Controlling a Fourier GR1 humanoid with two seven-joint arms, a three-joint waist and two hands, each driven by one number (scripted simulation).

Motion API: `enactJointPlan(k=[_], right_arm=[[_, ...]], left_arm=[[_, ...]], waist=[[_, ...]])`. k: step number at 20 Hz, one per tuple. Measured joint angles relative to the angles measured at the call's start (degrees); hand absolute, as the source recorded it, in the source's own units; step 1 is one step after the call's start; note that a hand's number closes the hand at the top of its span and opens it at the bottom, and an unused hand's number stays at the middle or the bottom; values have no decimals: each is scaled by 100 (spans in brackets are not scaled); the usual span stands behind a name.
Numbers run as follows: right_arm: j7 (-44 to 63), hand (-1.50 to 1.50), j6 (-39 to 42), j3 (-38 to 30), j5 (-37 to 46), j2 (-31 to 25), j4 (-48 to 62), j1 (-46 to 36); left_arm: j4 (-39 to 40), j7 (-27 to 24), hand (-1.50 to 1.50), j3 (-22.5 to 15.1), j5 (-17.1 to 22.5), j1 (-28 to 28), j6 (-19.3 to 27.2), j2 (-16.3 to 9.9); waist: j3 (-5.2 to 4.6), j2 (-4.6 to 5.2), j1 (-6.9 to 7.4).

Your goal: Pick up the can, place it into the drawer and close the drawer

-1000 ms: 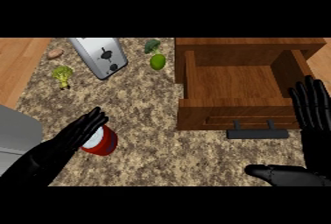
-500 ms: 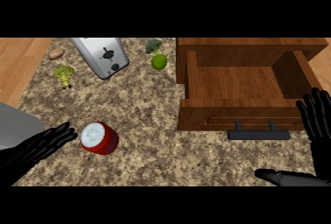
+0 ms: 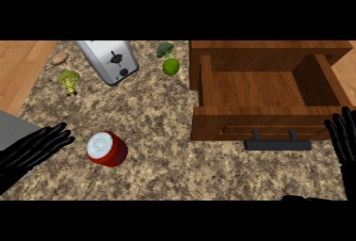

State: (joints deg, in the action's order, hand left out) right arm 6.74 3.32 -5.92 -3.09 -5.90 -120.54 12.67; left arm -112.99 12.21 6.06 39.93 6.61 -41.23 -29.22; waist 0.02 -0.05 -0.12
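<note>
the counter (image 3: 173,113) has a speckled brown and tan stone top. wood shows along its far left side. a red can (image 3: 106,148) with a white top stands upright on the counter near the left. a shiny toaster (image 3: 108,61) sits at the back. a small piece of broccoli (image 3: 68,80) lies left of the toaster, and a little tan thing (image 3: 60,58) lies behind it. a green lime (image 3: 170,67) and a dark green veggie (image 3: 165,49) touch each other, right of the toaster. a wooden drawer (image 3: 268,96) sits open on the right, with a dark handle (image 3: 277,144) in front.
</note>
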Motion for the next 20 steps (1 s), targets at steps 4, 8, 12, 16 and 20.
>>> enactJointPlan(k=[4,8,12,16,20], right_arm=[[-186,-150,34,13,85,107,161,22],[-217,-150,176,-99,-26,102,42,164],[-471,-150,279,-131,54,160,226,239],[-525,-150,375,-203,20,197,152,397],[-458,-150,482,-453,-156,98,163,308]], left_arm=[[179,108,-150,5,-201,-175,-54,257],[577,107,-150,-48,-574,-526,-124,538],[933,-104,-150,-8,-1006,-626,-366,777],[1304,-417,-150,29,-1510,-676,-533,1041],[1729,-860,-150,143,-2028,-734,-718,1193]], waist=[[-1,2,0],[-1,3,-14],[-3,3,-9],[-2,3,-11],[-2,3,-10]])
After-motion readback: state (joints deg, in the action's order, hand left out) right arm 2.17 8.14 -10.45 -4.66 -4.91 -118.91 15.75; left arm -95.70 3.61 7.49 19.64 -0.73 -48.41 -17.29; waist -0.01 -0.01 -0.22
